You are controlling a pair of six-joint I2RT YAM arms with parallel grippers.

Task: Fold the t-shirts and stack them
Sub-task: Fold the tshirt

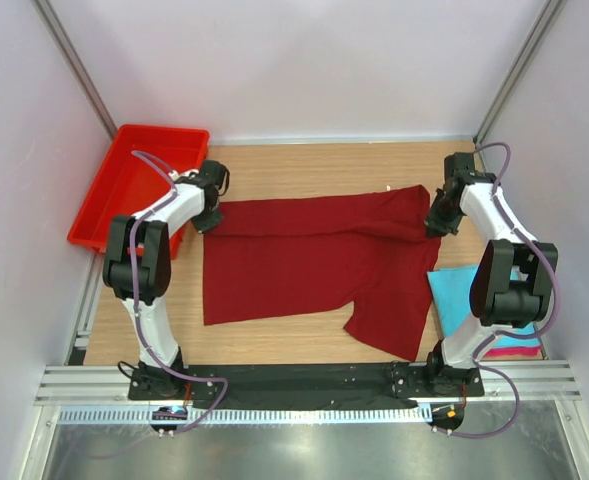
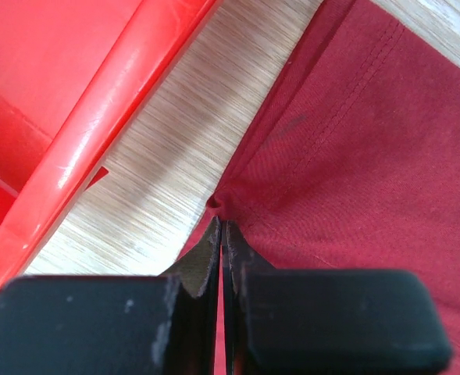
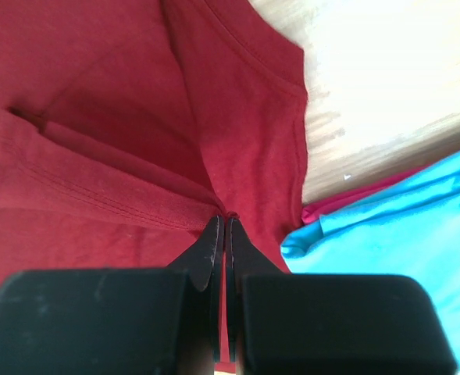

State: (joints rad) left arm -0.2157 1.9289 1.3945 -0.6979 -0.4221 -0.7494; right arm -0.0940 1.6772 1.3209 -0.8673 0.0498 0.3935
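The dark maroon t-shirt (image 1: 314, 265) lies partly folded across the middle of the table, its upper part doubled over. My left gripper (image 1: 209, 215) is shut on the shirt's left edge; in the left wrist view a small pinch of maroon cloth (image 2: 354, 156) sits at the closed gripper (image 2: 222, 223). My right gripper (image 1: 439, 222) is shut on a fold at the shirt's right end, with the gripper (image 3: 223, 223) closed on bunched maroon cloth (image 3: 136, 117). A folded turquoise t-shirt (image 1: 454, 295) lies on a pink one (image 1: 519, 348) at the right.
The bright red plastic tray (image 1: 139, 185) stands at the back left, its rim (image 2: 73, 117) close beside my left gripper. The turquoise shirt (image 3: 401, 219) and the pink edge (image 3: 347, 201) lie just right of my right gripper. Enclosure walls surround the table.
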